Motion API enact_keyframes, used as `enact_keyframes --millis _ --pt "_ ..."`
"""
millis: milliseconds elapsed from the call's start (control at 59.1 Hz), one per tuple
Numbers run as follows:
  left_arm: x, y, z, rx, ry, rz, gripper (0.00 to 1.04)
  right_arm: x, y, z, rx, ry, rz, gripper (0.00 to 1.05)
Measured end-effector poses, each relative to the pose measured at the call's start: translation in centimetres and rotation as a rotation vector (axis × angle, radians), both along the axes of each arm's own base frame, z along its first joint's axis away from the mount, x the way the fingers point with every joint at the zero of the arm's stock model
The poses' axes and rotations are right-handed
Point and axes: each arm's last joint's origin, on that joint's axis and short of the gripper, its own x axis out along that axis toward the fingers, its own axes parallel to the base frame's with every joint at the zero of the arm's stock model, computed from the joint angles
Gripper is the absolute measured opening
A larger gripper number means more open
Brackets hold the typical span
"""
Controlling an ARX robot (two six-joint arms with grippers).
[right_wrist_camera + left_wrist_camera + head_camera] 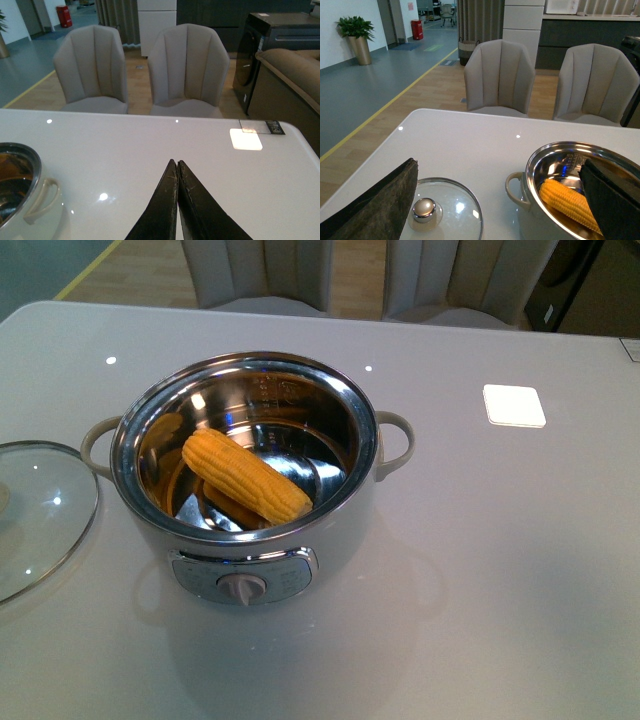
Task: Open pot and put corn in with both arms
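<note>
Two chairs (140,70) stand beyond my right fingers (177,172), pressed together, empty; my left fingers (395,200) spread wide, held high, back from lid (445,210) and pot (570,190) holding corn (567,202).

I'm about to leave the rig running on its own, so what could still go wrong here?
1. The round glass lid lies close to the pot's left handle, partly out of the front view; a nudge might slide it against the pot.
2. The open left gripper is held high, back from lid and cream steel-lined pot, but reaching in with it could clip either.
</note>
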Motion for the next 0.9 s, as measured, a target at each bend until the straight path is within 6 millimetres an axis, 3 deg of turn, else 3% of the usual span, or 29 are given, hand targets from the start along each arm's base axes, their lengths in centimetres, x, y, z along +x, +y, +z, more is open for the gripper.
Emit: enact_keyframes --millis 237,897 --pt "0.0 0.0 0.0 0.0 0.0 0.0 0.98 -1.5 0.0 -1.0 0.0 -0.01 0.0 0.02" --pt "0.0 0.0 0.0 0.0 0.0 0.0 0.98 -3.8 0.0 -0.5 0.0 -0.029 0.001 0.02"
